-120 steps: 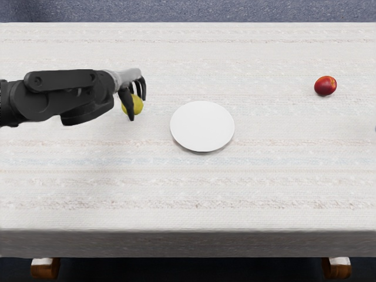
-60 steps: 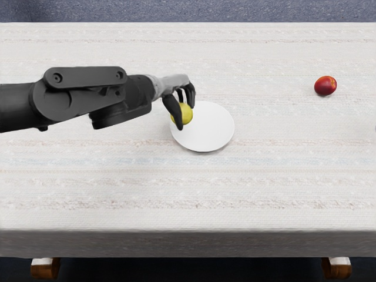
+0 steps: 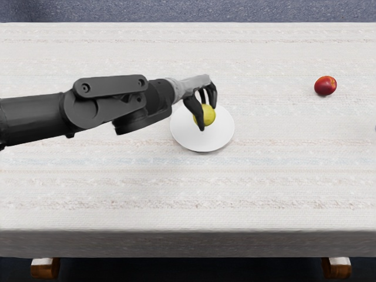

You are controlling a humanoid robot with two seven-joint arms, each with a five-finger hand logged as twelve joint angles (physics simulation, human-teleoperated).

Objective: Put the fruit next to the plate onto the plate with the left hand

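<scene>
A pale, cloth-covered bench [image 3: 188,194] fills the view, with dark floor beyond its far edge. A white round plate [image 3: 211,136] lies near the middle of it. The left arm reaches in from the picture's left edge, and the left hand [image 3: 201,104] is over the plate, its dark fingers [image 3: 196,113] curled around a yellow-green fruit [image 3: 207,114]. The fruit is above the plate's middle; whether it touches the plate cannot be told. A red fruit [image 3: 325,86] lies well apart, toward the bench's right end.
</scene>
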